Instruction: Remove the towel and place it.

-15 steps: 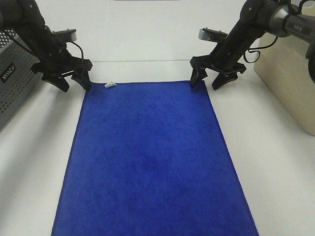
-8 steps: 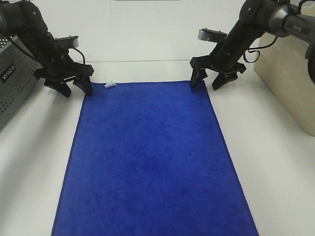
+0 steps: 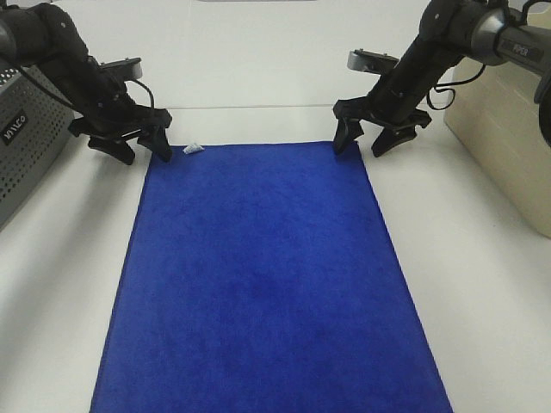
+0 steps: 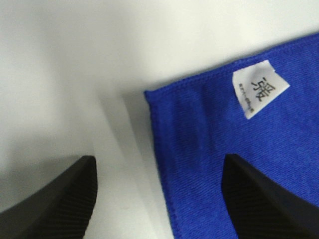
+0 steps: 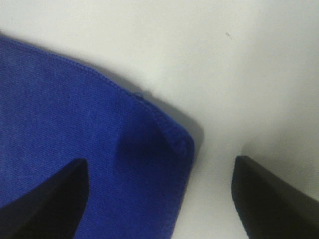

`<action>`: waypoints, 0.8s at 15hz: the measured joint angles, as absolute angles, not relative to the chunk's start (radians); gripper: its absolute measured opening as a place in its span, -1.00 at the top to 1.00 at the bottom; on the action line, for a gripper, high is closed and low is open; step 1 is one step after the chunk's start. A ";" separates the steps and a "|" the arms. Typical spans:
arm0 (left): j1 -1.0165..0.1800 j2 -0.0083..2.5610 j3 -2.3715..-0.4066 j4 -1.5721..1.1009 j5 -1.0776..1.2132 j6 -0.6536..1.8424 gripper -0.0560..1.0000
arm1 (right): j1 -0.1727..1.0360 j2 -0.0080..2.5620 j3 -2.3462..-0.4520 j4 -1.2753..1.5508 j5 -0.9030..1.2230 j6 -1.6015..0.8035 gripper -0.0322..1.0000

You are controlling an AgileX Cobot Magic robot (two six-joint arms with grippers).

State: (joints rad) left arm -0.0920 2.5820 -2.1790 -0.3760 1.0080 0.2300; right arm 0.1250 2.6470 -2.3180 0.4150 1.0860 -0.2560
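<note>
Towel [image 3: 267, 275] flat between grey basket [image 3: 21, 168] and beige bin [image 3: 508, 146]

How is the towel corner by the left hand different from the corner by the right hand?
The left corner carries a white tag; the right corner has none. The left corner lies flat and square, while the right corner looks rounded and slightly curled up, with a shadow beside it. Both are part of the blue towel, and each sits ungripped inside an open hand: the left hand, the right hand.
</note>
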 joint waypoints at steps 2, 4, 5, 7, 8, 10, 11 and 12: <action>-0.120 2.592 -2.184 -0.397 0.979 0.247 -0.38 | 0.124 2.658 -2.325 0.469 1.078 -0.262 -0.56; -0.150 2.601 -2.186 -0.426 0.951 0.254 -0.37 | 0.124 2.664 -2.325 0.505 1.073 -0.271 -0.52; -0.164 2.606 -2.189 -0.437 0.936 0.257 -0.37 | 0.124 2.665 -2.325 0.516 1.070 -0.273 -0.48; -0.194 2.613 -2.192 -0.446 0.911 0.259 -0.37 | 0.125 2.667 -2.325 0.536 1.062 -0.279 -0.42; -0.206 2.613 -2.194 -0.447 0.904 0.260 -0.37 | 0.129 2.668 -2.325 0.536 1.054 -0.280 -0.37; -0.215 2.614 -2.194 -0.451 0.892 0.262 -0.31 | 0.152 2.673 -2.325 0.535 1.028 -0.293 -0.25; -0.216 2.616 -2.194 -0.454 0.891 0.262 -0.28 | 0.167 2.676 -2.325 0.535 1.008 -0.300 -0.16; -0.216 2.616 -2.194 -0.454 0.888 0.262 -0.26 | 0.175 2.677 -2.325 0.534 0.993 -0.304 -0.05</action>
